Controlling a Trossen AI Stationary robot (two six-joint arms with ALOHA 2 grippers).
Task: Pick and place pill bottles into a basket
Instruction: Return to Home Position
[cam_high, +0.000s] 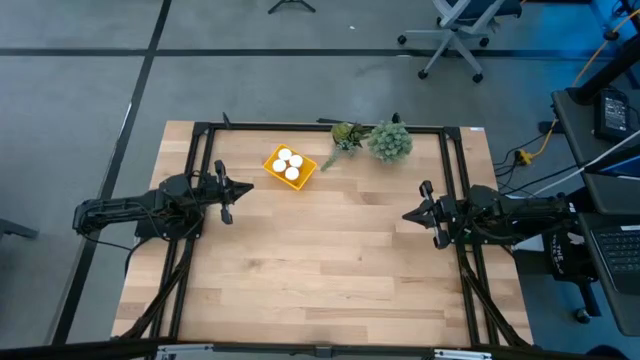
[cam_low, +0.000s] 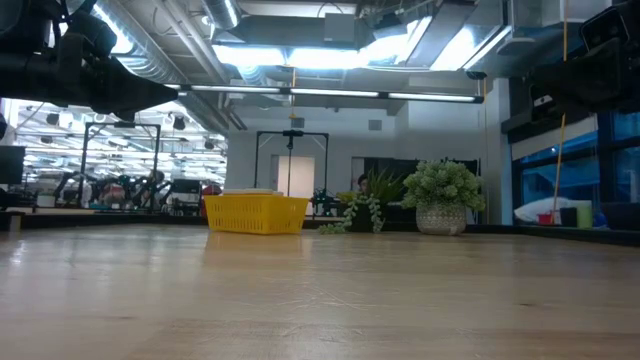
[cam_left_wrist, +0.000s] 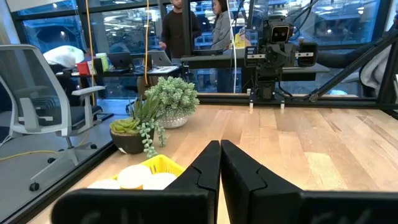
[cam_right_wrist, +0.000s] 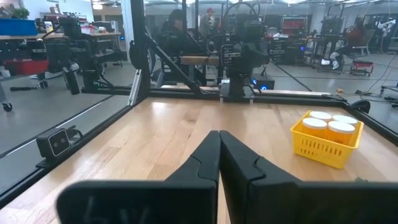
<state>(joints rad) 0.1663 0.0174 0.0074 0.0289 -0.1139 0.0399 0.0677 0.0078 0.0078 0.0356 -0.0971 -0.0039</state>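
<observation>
- In the high view we see a light wooden desk (cam_high: 330, 260) inside a black metal frame (cam_high: 320, 126). The small yellow square plastic basket (cam_high: 290, 167) stands near the far edge of the desk, a little left of its middle. The four small pill bottles (cam_high: 289, 165) with round white caps stand close together inside it. Two green potted plants (cam_high: 375, 140) are at the far edge, right of the basket. The left gripper (cam_high: 247, 188) hangs by the left edge and the right gripper (cam_high: 406, 214) by the right edge, both apart from the basket.
- In the low view we see the yellow wall of the basket on the desk; the wall hides the bottles.
- In the left wrist view the left jaws are pressed together, with nothing between them.
- In the right wrist view the right jaws are closed and empty too, and the white caps rise above the basket's rim.
</observation>
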